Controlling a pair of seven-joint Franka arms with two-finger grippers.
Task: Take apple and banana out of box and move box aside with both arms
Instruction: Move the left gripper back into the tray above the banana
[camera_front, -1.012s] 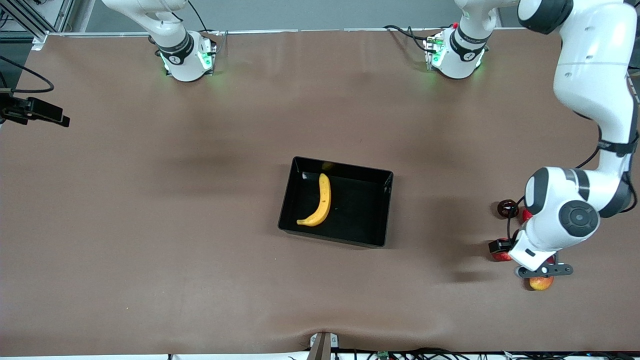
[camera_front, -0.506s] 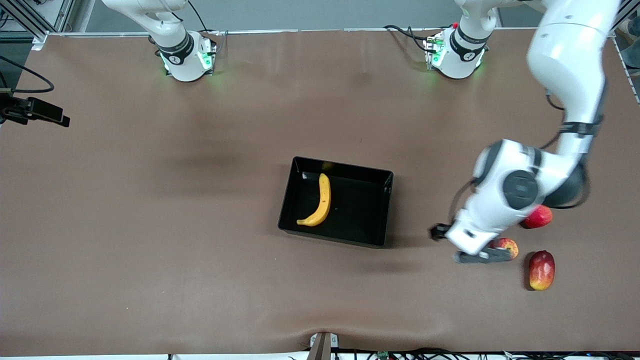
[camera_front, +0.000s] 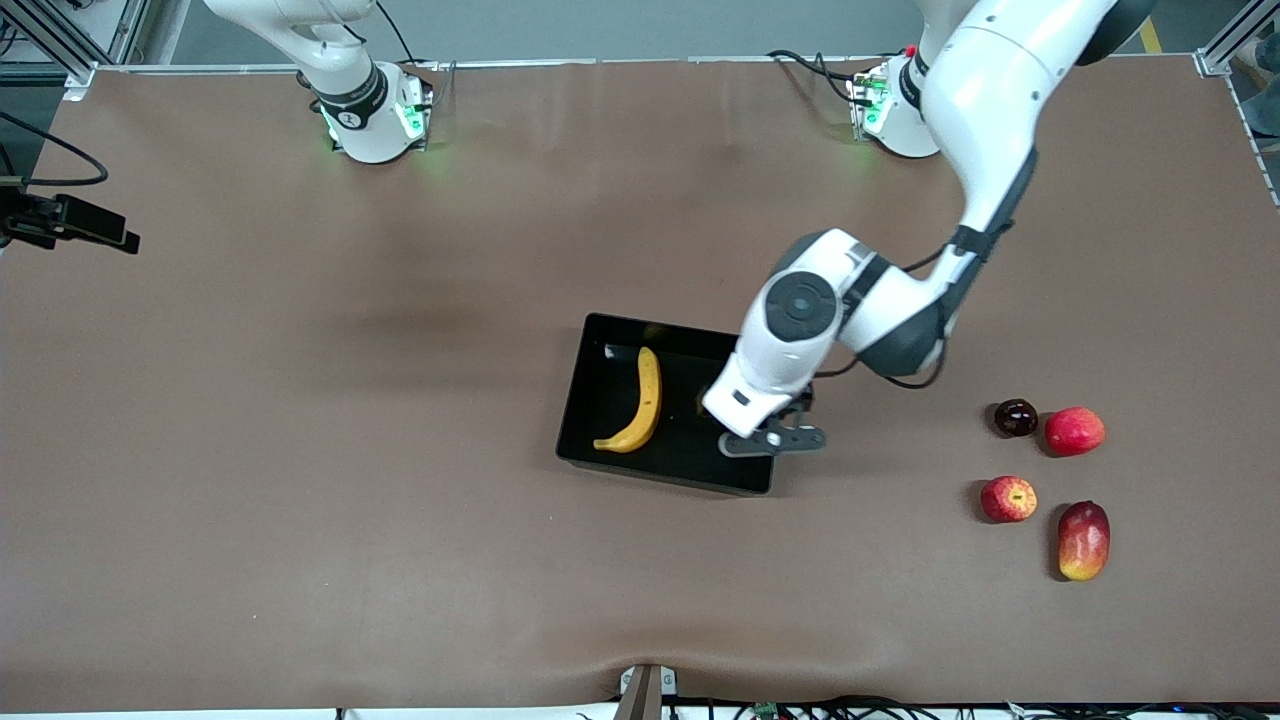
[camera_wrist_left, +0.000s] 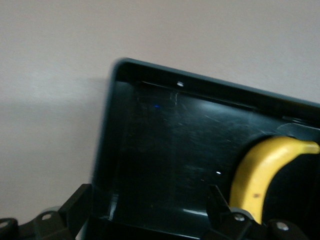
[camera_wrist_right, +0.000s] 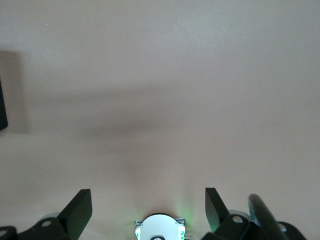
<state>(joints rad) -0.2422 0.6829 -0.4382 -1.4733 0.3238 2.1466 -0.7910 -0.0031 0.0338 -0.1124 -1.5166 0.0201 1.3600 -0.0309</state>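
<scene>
— Where are your grippers sitting at this moment?

— My left gripper (camera_front: 772, 440) is hanging over the black box (camera_front: 600, 345), above the corner nearest the front camera at the left arm's end, and it is carrying nothing. In my left wrist view its fingers (camera_wrist_left: 75, 210) are standing well apart, with the box wall (camera_wrist_left: 107, 145) and floor showing between them. My right gripper (camera_wrist_right: 147, 212) is waiting up in the air near its own base, over bare table (camera_wrist_right: 160, 75); its fingers are spread wide too and are gripping nothing.

— And the fruit?

— The banana (camera_front: 640, 405) is lying inside the box, on the floor toward the right arm's end, its curve running from the wall nearest the bases down toward the front camera. The small red apple (camera_front: 1008, 498) with yellow streaks is sitting on the table well apart from the box, toward the left arm's end. A mango (camera_front: 1083, 540) is lying just beside it, slightly nearer the front camera. A dark purple fruit (camera_front: 1016, 417) and another red fruit (camera_front: 1075, 431) are resting next to each other, farther from that camera than the apple.

— Is anything touching the box?

— Nothing of mine that I can make out.
</scene>
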